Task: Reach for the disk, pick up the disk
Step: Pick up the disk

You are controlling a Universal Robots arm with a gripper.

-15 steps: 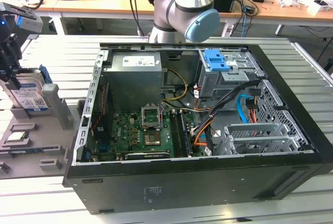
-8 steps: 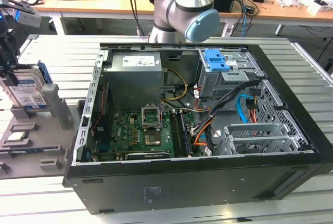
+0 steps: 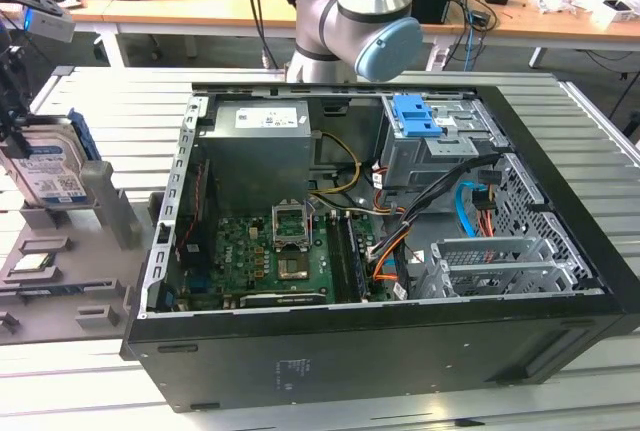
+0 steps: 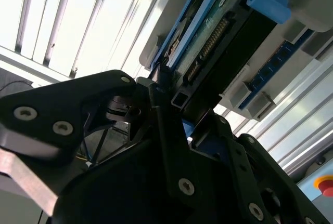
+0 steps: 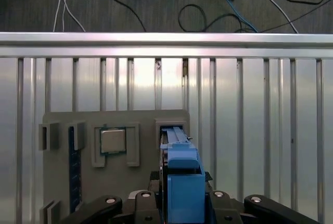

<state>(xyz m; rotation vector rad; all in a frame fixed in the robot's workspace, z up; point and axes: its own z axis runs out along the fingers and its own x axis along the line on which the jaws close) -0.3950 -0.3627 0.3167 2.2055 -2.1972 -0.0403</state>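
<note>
Straddling the upright, blue-bracketed silver-grey metal disk (image 5: 184, 180), which stood in a grey plastic holder (image 5: 140, 182), the black tool (image 5: 184, 208) was clamped on the disk. The first wrist view showed a square silver chip (image 5: 113, 141) beside it; the exterior view, an open black computer case (image 3: 400, 361) well apart.

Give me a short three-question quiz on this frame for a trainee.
1. True or false: the disk stands on edge in the grey holder.
2. In the first wrist view, the square chip sits in: A) a drawer B) the grey holder C) a cup.
3. Fill in: the disk's plastic bracket is coloured ___.
Key: 1 true; 2 B; 3 blue.
</note>
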